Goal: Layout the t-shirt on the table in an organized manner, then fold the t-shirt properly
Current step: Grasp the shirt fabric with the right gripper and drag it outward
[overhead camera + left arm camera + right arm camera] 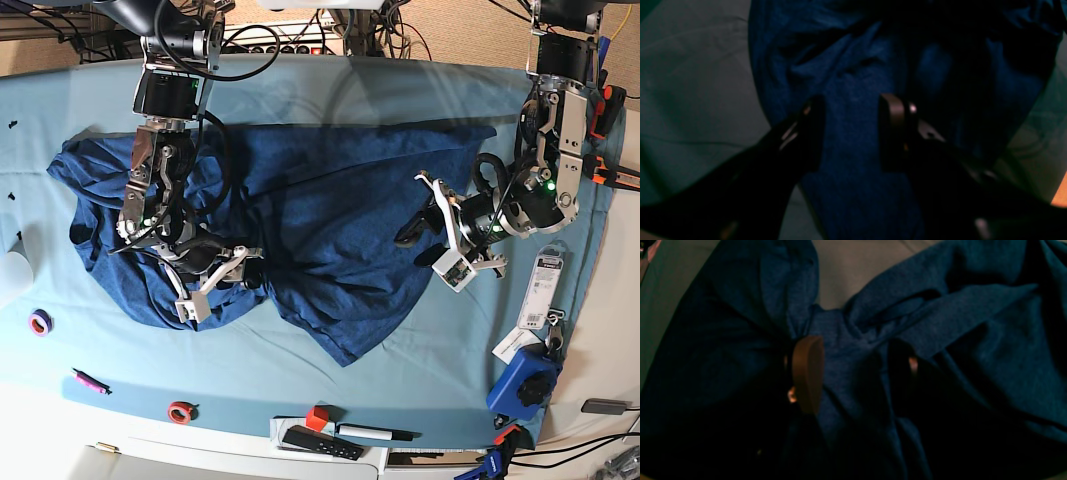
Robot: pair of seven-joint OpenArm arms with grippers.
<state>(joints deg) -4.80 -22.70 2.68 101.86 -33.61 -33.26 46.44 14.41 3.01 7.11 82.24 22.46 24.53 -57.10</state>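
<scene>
Layout step in hand; folding not begun.

The table (330, 75) carries the t-shirt (320, 210), bunched and wrinkled across its middle, long axis running along the table's length, one pointed corner trailing toward the table's near edge. The right gripper (853, 373) stands with jaws apart, straddling a ridge of cloth, not clamped; the left gripper hovers open and empty above the cloth. Judgement: next, pinch the edges and spread the t-shirt flat.
</scene>
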